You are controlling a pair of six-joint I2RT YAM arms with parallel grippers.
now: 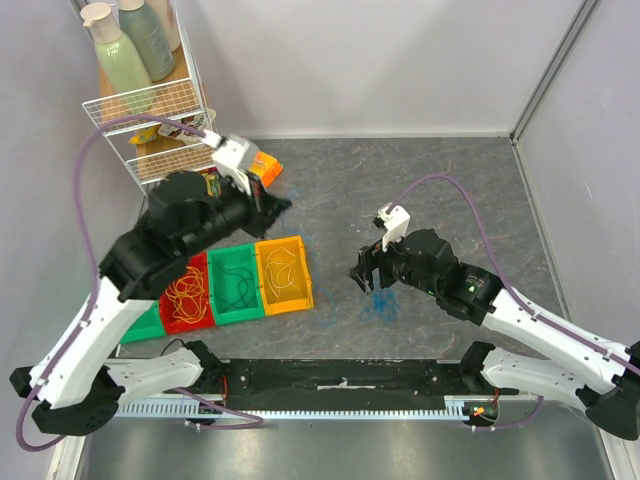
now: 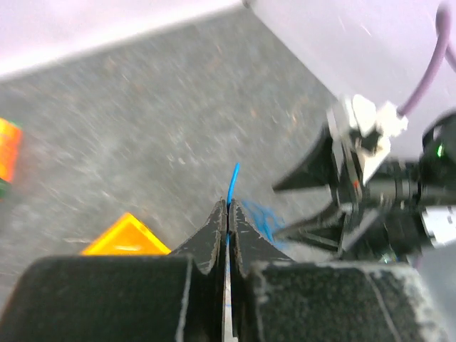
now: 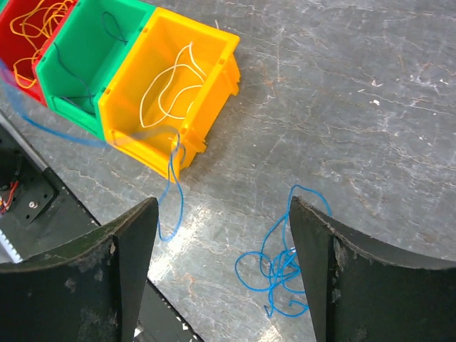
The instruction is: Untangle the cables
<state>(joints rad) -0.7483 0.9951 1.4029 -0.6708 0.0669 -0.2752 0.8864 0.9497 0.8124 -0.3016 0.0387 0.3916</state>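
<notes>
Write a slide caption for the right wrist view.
Right tool open over a tangle of blue cables on the table, sorting bins at upper left.

Left claw (image 2: 228,208) clamped, right claw (image 3: 223,206) wide.

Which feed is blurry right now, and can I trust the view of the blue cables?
Left wrist: table smeared by motion blur; only the shut left pincer and the blue strand it pinches look sharp. Right wrist: crisp on the blue tangle, the raised strand at left is blurred. Top: sharp, evenly lit.
</notes>
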